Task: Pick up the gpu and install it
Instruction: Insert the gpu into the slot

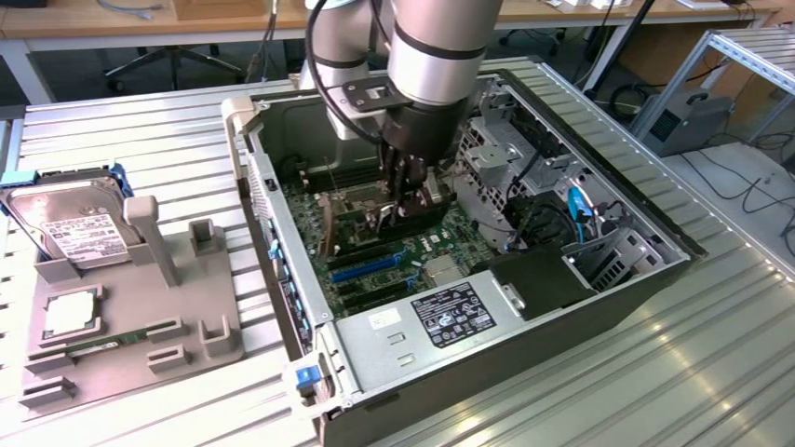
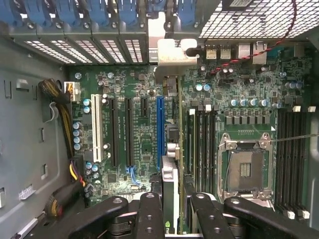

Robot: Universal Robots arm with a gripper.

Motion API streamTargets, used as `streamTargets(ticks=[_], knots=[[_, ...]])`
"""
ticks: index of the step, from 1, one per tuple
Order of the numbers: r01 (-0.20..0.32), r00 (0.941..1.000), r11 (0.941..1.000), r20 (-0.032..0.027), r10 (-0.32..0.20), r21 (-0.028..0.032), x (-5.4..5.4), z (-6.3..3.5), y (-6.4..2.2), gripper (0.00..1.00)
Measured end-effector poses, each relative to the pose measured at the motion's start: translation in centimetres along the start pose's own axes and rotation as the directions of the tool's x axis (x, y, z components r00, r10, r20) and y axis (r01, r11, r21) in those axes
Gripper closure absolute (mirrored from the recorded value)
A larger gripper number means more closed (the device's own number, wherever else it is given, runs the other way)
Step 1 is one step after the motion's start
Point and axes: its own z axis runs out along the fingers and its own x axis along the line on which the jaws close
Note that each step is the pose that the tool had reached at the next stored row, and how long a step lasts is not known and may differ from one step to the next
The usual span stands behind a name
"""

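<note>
The open computer case (image 1: 597,307) lies on its side on the slatted table (image 1: 149,140), and the arm reaches down into it. Inside, the motherboard (image 2: 144,149) faces up, its expansion slots side by side, the blue slot (image 2: 159,129) among them. The gripper (image 1: 408,200) is clenched on the gpu (image 2: 172,189), holding the card on edge just above the board with its silvery bracket (image 2: 172,50) toward the rear slot covers. I'd judge this the seating step: the card's edge wants lining up square over a slot. Room is tight, with the drive cage (image 1: 497,158) close on the exterior view's right and the empty processor socket (image 2: 246,169) just beside the card.
</note>
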Motion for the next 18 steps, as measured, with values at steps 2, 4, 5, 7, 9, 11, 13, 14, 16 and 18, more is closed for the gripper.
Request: streamTargets(ticks=[2, 4, 5, 7, 9, 11, 13, 14, 16, 18], knots=[[0.000, 1.0000, 1.0000, 0.0000, 0.000, 0.0000, 0.0, 0.12, 0.12, 0.73], [0.000, 1.0000, 1.0000, 0.0000, 0.000, 0.0000, 0.0, 0.20, 0.27, 0.73], [0.000, 1.0000, 1.0000, 0.0001, 0.000, 0.0000, 0.0, 0.25, 0.34, 0.73], [0.000, 1.0000, 1.0000, 0.0001, 0.000, 0.0000, 0.0, 0.33, 0.47, 0.73], [0.000, 1.0000, 1.0000, 0.0001, 0.000, 0.0001, 0.0, 0.41, 0.61, 0.73], [0.000, 1.0000, 1.0000, 0.0002, 0.000, 0.0001, 0.0, 0.50, 0.74, 0.73], [0.000, 1.0000, 1.0000, 0.0001, 0.000, 0.0000, 0.0, 0.58, 0.92, 0.73], [0.000, 1.0000, 1.0000, 0.0001, 0.000, 0.0000, 0.0, 0.63, 1.00, 0.73], [0.000, 1.0000, 1.0000, 0.0001, 0.000, 0.0000, 0.0, 0.69, 1.17, 0.73], [0.000, 1.0000, 1.0000, 0.0002, 0.000, 0.0001, 0.0, 0.75, 1.39, 0.73]])
